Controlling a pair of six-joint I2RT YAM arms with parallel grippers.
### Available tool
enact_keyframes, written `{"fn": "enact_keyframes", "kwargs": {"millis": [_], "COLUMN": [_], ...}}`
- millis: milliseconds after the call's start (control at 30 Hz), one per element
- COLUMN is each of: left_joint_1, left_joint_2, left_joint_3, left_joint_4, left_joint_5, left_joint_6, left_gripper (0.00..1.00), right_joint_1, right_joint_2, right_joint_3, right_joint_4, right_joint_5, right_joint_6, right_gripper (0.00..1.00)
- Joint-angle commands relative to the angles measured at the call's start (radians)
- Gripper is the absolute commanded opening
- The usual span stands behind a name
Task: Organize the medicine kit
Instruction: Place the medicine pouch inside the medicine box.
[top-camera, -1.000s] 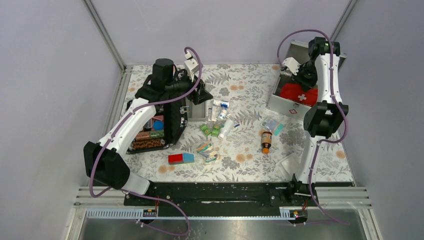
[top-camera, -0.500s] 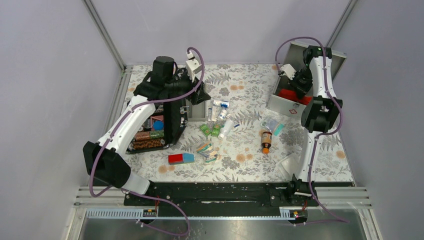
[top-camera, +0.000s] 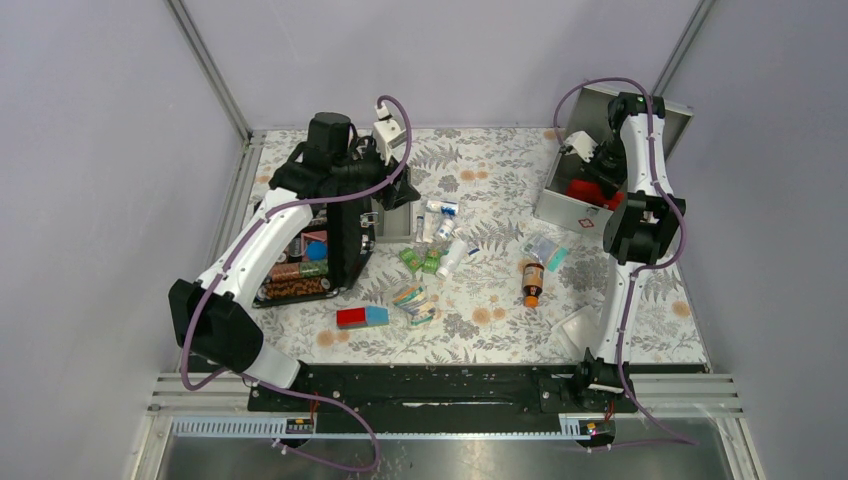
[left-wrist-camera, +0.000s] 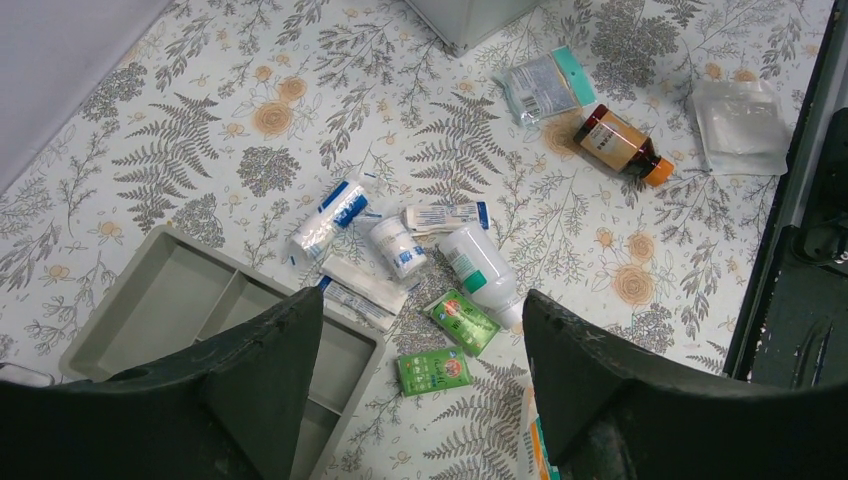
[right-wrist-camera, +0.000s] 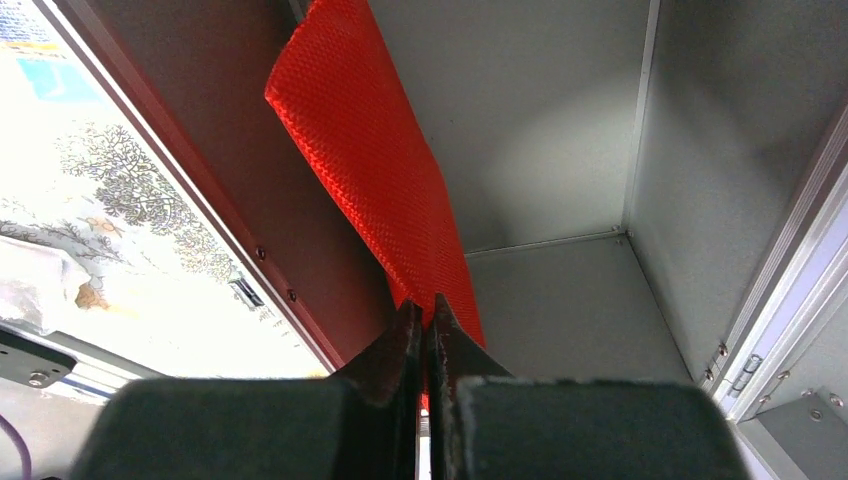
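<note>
We hold the pouch inside the kit, at the table's far right.
Our right jaws are shut on its edge; our left jaws, well left of the kit, gape empty. So thin a pinch may slip.

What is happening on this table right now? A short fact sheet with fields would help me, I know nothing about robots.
Right tool: shut, pinching the red pouch
Red pouch: inside the open medicine kit
Left tool: open, holding nothing, above the grey divided tray and green packets
Brown bottle: lying on its side on the floral cloth
Black case: open, by the left arm
</note>
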Motion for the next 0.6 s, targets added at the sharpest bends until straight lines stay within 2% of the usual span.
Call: {"fn": "enact_keyframes", "kwargs": {"millis": [0, 200, 400, 567], "left_joint_1": [-0.003, -0.003, -0.003, -0.003], "left_joint_2": [-0.004, -0.004, -0.009, -0.020], "left_joint_3": [0.043, 0.051, 0.052, 0.043], "left_joint_4": [0.006, -0.003, -0.011, -0.013], "left_joint_5": [-0.007, -0.009, -0.007, -0.003], "left_joint_6": [0.017, 0.027, 0.027, 0.022], "left_gripper": [0.72, 0.72, 0.72, 0.72], "right_joint_1": [-0.012, -0.013, -0.013, -0.013], "right_joint_2": [0.005, 0.003, -0.002, -0.040], "right_joint_3": [-0.002, -0.013, -0.027, -0.027], "right_joint_4": [-0.016, 0.002, 0.107, 0.182], "right_joint_5": [0.048, -0.016, 0.012, 0.012], "right_joint_6": [-0.002, 0.049, 0.098, 0.112], "right_gripper": [0.00, 0.01, 0.37, 0.47]}}
